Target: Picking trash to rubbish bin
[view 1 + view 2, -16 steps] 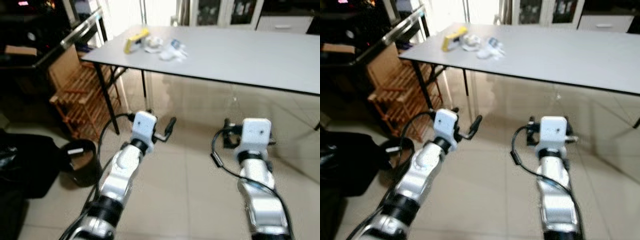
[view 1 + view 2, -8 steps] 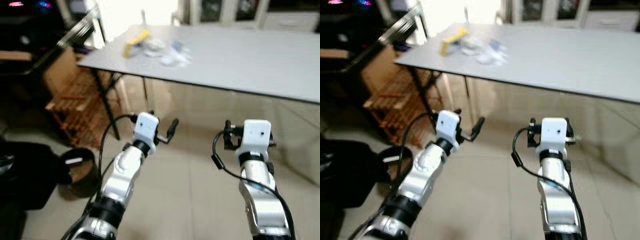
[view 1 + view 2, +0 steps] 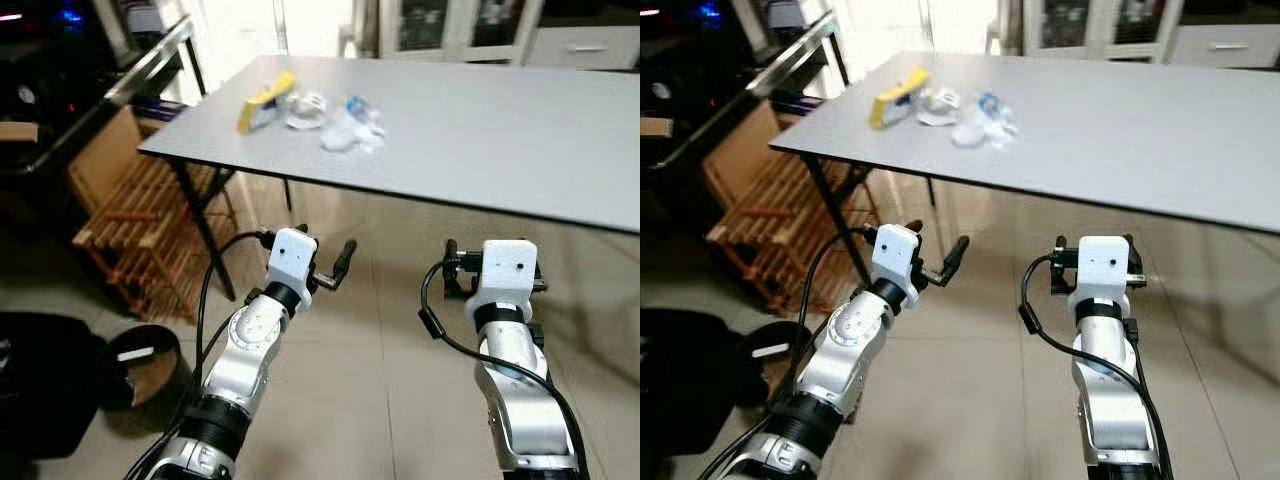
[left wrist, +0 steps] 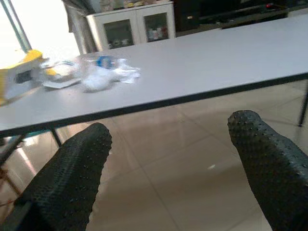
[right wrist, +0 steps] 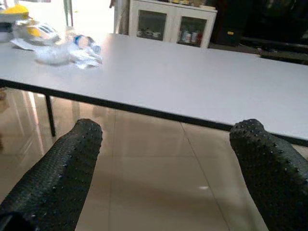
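tiled floor (image 3: 370, 400) | bin (image 3: 148, 362): white scrap inside | left gripper (image 4: 168, 159), right gripper (image 5: 166, 163): fingers apart, empty

Two silver, smooth-shelled forearms, each ending in a white box-shaped wrist housing (image 3: 293, 255) marked with a small dark dot. Black cables loop beside each housing (image 3: 432, 322). Black collars ring the wrists. Long black fingers (image 4: 72, 179) carry a fine studded texture.
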Available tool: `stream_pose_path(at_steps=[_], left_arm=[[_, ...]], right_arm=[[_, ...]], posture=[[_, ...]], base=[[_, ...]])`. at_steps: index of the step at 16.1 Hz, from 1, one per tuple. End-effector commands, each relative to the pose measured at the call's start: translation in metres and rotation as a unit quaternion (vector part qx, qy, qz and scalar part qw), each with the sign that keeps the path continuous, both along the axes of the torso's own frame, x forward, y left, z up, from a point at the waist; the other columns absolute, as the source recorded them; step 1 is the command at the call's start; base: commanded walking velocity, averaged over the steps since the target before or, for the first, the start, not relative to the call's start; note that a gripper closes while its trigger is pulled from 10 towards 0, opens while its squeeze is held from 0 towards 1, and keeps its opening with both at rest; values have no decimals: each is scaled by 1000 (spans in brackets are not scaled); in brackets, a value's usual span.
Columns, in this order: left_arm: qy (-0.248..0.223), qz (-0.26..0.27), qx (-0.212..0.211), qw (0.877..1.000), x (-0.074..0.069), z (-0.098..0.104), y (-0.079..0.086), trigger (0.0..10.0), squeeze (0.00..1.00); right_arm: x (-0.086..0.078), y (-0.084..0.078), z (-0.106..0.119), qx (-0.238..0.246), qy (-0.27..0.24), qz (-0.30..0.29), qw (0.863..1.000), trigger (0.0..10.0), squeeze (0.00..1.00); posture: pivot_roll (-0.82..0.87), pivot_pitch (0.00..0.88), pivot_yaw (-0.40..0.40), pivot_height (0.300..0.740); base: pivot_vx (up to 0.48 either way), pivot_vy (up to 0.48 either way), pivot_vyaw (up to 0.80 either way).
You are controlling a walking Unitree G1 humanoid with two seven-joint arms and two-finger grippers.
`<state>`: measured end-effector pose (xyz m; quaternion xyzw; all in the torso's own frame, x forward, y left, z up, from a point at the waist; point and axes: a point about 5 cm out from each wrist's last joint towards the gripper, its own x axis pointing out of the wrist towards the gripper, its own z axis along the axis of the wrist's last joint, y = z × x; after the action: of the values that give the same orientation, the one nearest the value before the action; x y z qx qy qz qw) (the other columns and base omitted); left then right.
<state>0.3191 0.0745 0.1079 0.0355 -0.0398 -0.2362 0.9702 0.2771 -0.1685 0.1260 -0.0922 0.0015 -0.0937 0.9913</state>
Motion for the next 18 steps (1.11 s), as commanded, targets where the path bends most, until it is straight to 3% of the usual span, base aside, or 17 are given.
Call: stream_pose_path(at_steps=[1, 18], left_arm=[[-7, 10, 9, 1000, 2, 3, 10, 10000, 0], [-3, 15, 13, 1000, 2, 1, 10, 10000, 0]], right_arm=[[1, 10, 6, 3, -16, 16, 1000, 10000, 0], [2, 12, 6, -2, -16, 22, 1000, 10000, 0]], posture=[[-107, 45, 71, 740], [-101, 51, 65, 740]], base=[[480, 0, 0], [480, 0, 0]])
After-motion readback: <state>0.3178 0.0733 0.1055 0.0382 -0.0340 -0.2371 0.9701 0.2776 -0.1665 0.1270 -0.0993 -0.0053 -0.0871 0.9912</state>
